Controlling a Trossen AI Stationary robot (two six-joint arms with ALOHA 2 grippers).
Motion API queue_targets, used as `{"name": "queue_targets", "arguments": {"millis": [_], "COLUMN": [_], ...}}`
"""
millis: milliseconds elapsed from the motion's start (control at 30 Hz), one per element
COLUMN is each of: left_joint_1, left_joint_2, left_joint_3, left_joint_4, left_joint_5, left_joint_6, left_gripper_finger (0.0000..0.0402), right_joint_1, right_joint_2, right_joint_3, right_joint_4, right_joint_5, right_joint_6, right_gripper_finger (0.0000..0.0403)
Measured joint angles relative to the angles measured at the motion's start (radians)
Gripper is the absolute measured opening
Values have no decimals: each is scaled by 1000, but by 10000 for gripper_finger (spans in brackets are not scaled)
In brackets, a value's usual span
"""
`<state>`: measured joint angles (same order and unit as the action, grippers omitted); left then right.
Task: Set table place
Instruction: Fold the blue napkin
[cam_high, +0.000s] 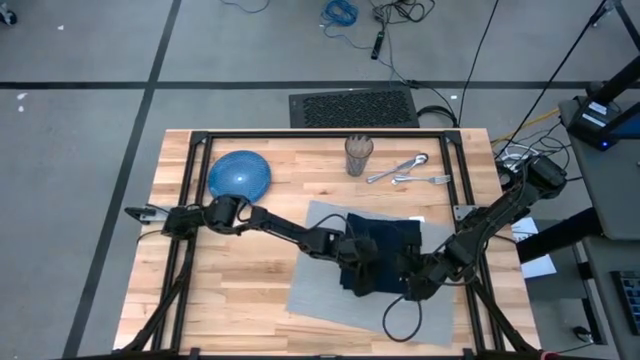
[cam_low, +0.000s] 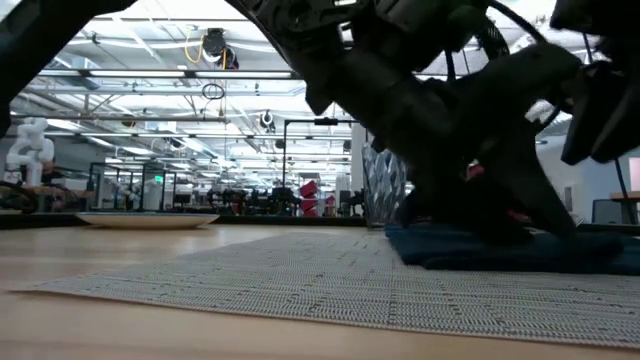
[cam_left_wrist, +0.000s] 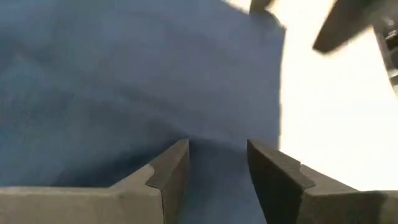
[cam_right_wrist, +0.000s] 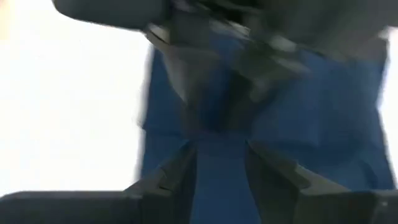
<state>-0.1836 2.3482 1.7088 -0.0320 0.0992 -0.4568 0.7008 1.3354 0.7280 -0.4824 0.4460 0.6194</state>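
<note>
The flat grey woven fabric placemat (cam_high: 330, 285) is lying slightly askew on the light wooden plank counter (cam_high: 240, 290), carrying a folded navy blue cloth napkin (cam_high: 385, 245). Both are looking light, limp and non-fragile, best pinched at an edge or corner. The left tool (cam_left_wrist: 214, 168) and right tool (cam_right_wrist: 221, 168) are hovering over the napkin, fingers spread, pinching nothing visible.

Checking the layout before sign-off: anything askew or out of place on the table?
Yes. The grey placemat lies rotated against the table edges, not square. The navy napkin on it looks rumpled, with both grippers down at it. Plate, glass and cutlery are still off the mat.
</note>
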Motion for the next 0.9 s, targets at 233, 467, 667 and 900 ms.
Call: {"name": "queue_targets", "arguments": {"millis": [233, 467, 667, 900], "left_joint_1": [-11, -48, -84, -99], "left_joint_2": [-125, -235, -241, -197], "left_joint_3": [37, 36, 8, -99], "left_joint_4": [-292, -785, -814, -526], "left_joint_5": [-94, -371, -384, -313], "left_joint_6": [50, 95, 90, 132], "left_gripper_finger": [148, 147, 148, 147], "right_joint_1": [1, -19, -74, -125], "right_joint_2": [8, 77, 206, 323], "right_joint_3": [0, 0, 0, 6], "right_joint_4": [167, 178, 280, 255], "right_joint_5": [-25, -1, -46, -152], "right_joint_6": [-107, -102, -143, -120], "right_gripper_finger": [121, 121, 121, 121]}}
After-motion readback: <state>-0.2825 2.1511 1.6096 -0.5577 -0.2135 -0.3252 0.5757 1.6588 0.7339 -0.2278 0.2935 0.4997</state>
